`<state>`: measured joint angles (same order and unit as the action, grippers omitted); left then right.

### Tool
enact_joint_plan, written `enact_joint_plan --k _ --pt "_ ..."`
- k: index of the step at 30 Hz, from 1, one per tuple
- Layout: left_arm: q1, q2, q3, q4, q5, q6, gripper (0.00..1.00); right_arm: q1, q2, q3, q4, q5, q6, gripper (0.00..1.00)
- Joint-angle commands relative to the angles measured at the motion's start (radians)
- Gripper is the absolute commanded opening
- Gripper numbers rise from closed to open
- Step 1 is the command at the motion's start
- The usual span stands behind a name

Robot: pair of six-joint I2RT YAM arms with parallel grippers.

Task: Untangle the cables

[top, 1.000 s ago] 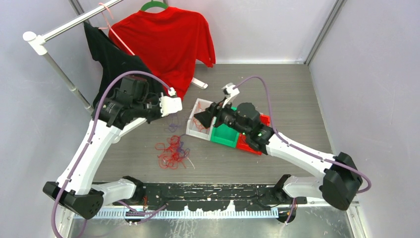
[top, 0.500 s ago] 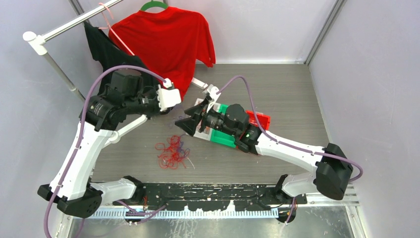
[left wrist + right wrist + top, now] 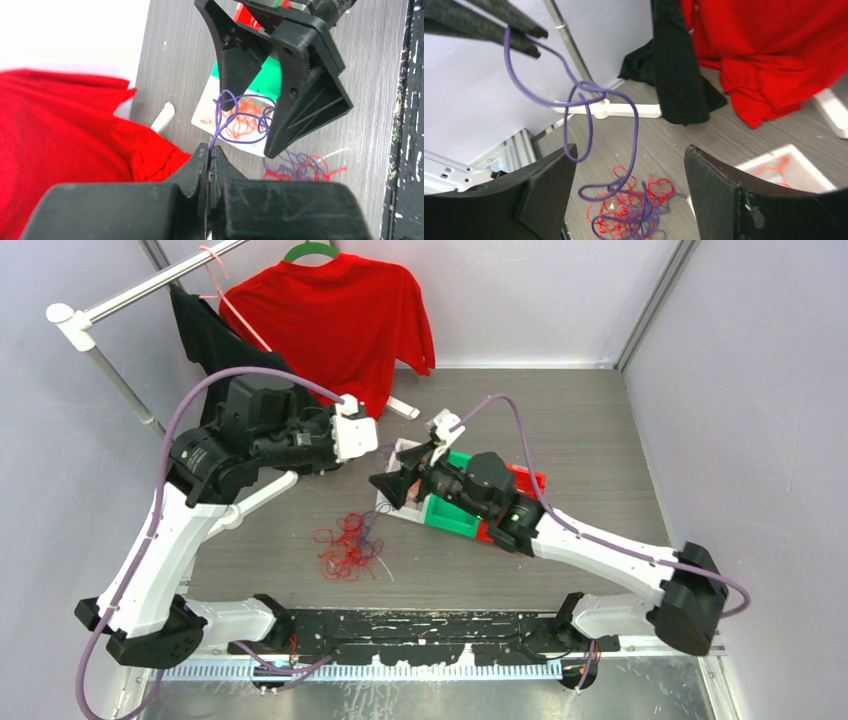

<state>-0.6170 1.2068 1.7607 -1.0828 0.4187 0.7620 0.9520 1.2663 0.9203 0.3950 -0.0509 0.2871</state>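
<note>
Purple cable (image 3: 637,135) hangs pinched in the left gripper (image 3: 209,156), raised beside the white tray (image 3: 204,115). The right gripper (image 3: 629,152) gapes around its loops; better close low, pull slowly.

arms (image 3: 165,540) (image 3: 600,550) 2 | shirts (image 3: 330,320) (image 3: 210,340) 2 | bins (image 3: 206,111) (image 3: 455,517) (image 3: 527,480) 3 | cable tangle (image 3: 345,545) 1

The left arm (image 3: 165,540) rises from the near left corner and bends inward over the middle of the worktop. The left gripper (image 3: 209,150) is clamped tight on a purple wire (image 3: 218,116). The right arm (image 3: 600,550) stretches low from the near right corner. The right gripper (image 3: 629,155) is spread wide, facing the left one, with the wire's loops between its fingers.
</note>
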Motion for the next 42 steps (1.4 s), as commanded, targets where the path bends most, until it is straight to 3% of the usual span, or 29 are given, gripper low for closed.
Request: enact_joint_plan --k 1,6,12,17,23,32,42 --pt "-0.083 0.054 0.057 0.155 -0.034 -0.018 0.00 0.000 -0.177 -0.066 -0.040 0.161 -0.087 0.87" --pt "-0.159 0.161 0.079 0.328 -0.160 0.004 0.00 -0.038 -0.363 -0.216 -0.090 0.464 -0.077 0.99" --pt "-0.211 0.274 0.151 0.448 -0.182 -0.016 0.00 -0.137 -0.503 -0.273 -0.209 0.873 0.018 0.98" --pt "-0.266 0.363 0.208 0.486 -0.157 -0.022 0.00 -0.287 -0.521 -0.237 -0.422 1.036 0.183 0.94" --pt "-0.325 0.469 0.286 0.525 -0.138 -0.033 0.00 -0.359 -0.536 -0.232 -0.497 1.119 0.261 0.93" --pt "-0.359 0.548 0.312 0.578 -0.114 -0.063 0.00 -0.433 -0.573 -0.227 -0.500 1.239 0.230 0.93" --pt "-0.376 0.611 0.286 0.664 -0.097 -0.202 0.00 -0.543 -0.578 -0.230 -0.520 1.229 0.247 0.94"
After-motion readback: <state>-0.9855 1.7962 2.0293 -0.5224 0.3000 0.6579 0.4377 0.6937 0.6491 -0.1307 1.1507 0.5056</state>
